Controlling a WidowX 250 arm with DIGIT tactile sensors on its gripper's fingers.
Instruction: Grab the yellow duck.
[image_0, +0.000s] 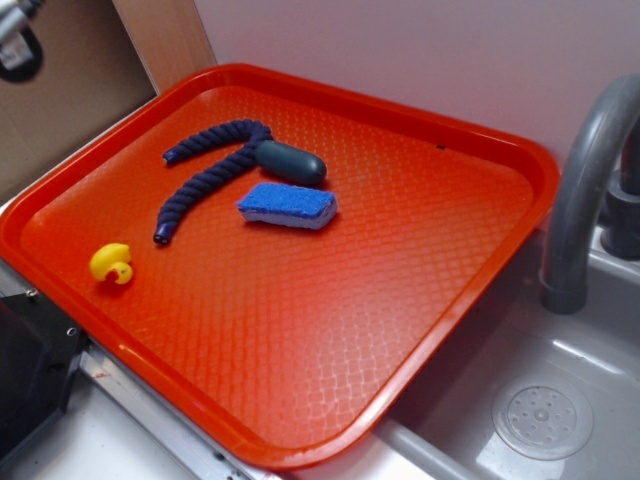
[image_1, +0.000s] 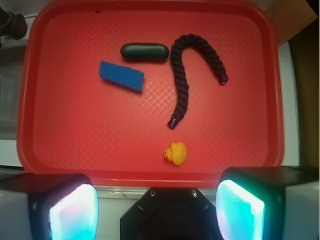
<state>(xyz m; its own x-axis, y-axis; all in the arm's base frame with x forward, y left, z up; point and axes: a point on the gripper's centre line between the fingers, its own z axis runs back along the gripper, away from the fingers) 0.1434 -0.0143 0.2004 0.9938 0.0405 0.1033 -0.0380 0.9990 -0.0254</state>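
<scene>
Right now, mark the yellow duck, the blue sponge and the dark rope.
yellow duck (image_0: 110, 263), exterior view, on its body.
blue sponge (image_0: 287, 204), exterior view, middle of its top face.
dark rope (image_1: 183, 87), wrist view, mid-length of its long strand.

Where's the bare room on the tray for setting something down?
The widest free patch on the red tray lies between the blue sponge and the rim nearest the faucet. The middle strip between the yellow duck and the sponge is also bare. It is crowded where the navy rope, dark capsule and sponge cluster.
</scene>
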